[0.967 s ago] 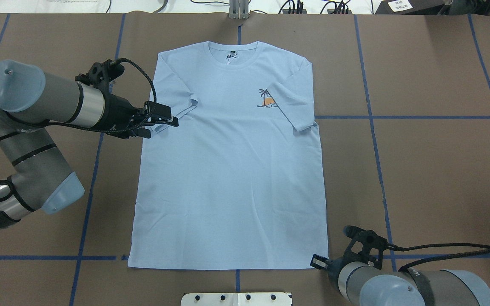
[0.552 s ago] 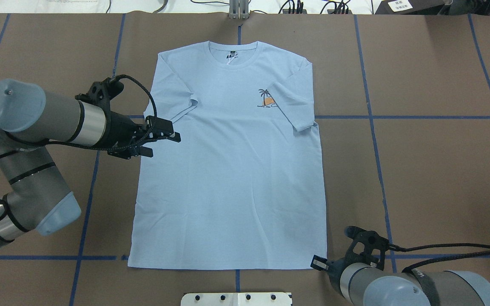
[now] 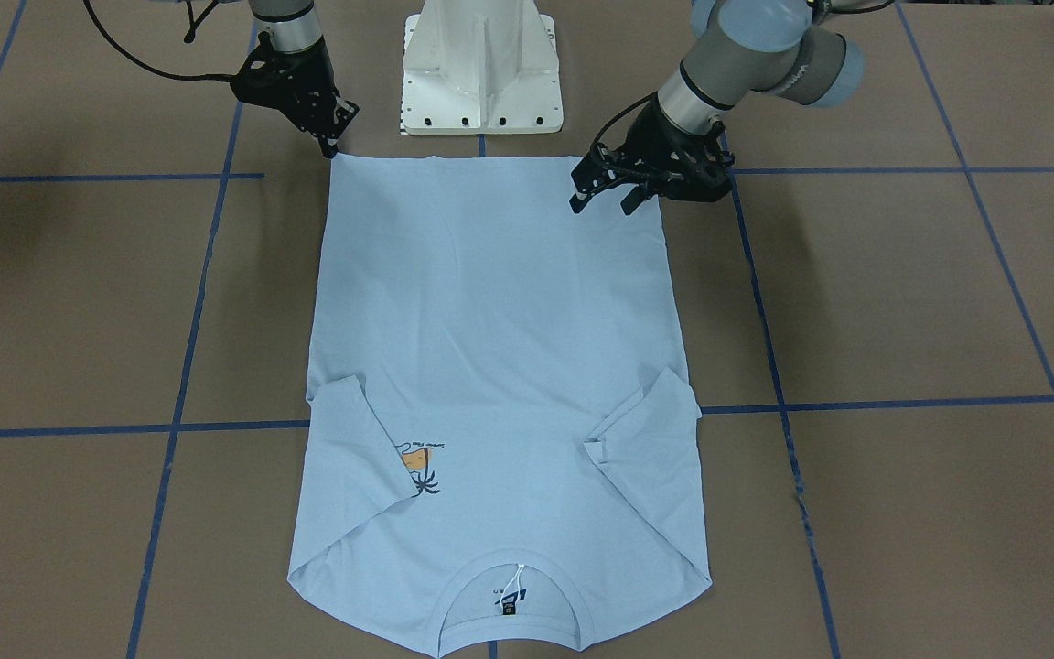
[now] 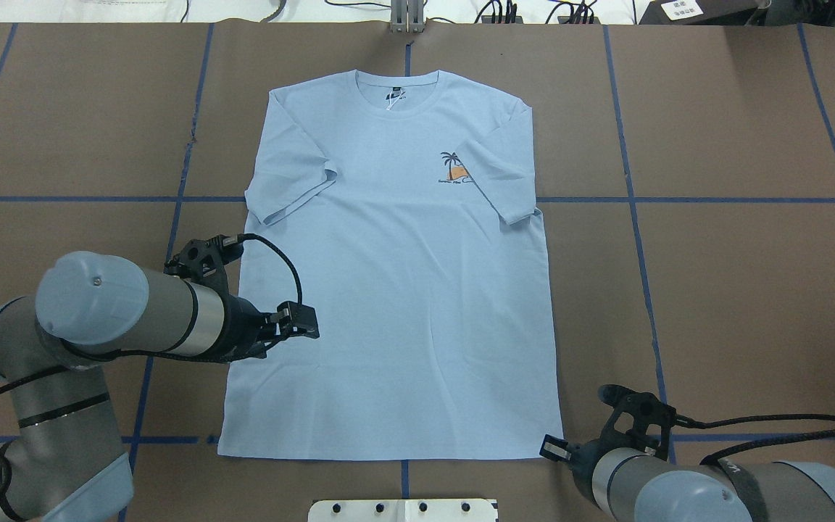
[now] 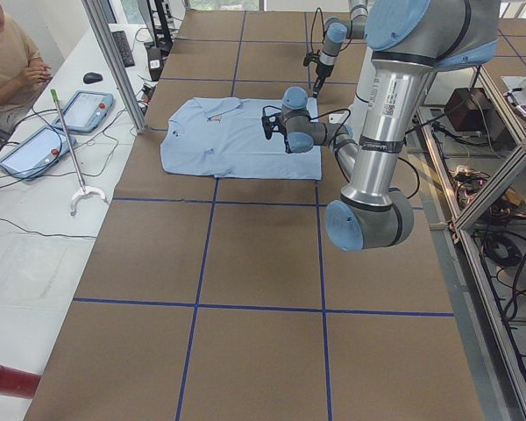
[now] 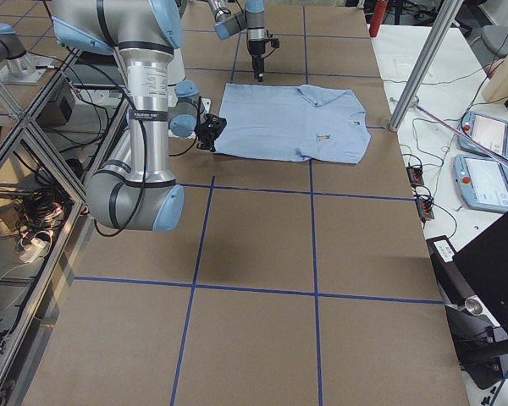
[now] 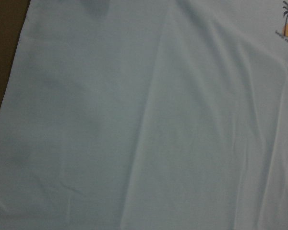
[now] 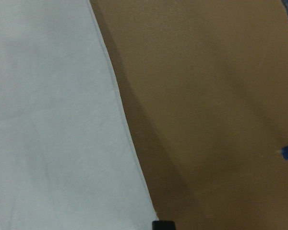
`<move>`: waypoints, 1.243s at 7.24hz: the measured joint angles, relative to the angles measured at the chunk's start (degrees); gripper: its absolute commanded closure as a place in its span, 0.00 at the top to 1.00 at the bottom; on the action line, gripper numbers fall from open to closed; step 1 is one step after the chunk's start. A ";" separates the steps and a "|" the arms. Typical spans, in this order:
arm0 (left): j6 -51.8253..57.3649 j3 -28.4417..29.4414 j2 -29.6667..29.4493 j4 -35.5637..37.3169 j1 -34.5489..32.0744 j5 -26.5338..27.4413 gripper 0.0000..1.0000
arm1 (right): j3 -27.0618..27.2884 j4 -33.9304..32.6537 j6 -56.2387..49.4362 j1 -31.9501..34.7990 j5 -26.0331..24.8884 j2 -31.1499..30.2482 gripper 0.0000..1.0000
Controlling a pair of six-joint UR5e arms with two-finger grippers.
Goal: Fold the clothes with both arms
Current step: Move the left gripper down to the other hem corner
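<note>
The T-shirt (image 4: 396, 290) is spread flat. The left gripper (image 3: 601, 203) is held open above it. The right gripper (image 3: 331, 145), at a hem corner, is closed.

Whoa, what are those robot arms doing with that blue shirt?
The robot is folding a T-shirt. It lies flat on the table, both sleeves already tucked in. The left gripper hovers open over one side near the bottom, and the right gripper sits at the opposite bottom corner. Only that corner is slightly lifted.
</note>
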 measured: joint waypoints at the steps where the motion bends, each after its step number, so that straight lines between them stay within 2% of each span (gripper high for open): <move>1: 0.93 -0.21 0.13 1.84 1.01 0.58 0.98 | 0.03 0.02 0.00 0.03 0.00 -0.01 0.00; 9: -3.65 -2.55 9.16 3.12 9.26 4.62 0.88 | 0.07 0.03 0.02 -0.06 -0.02 0.18 0.00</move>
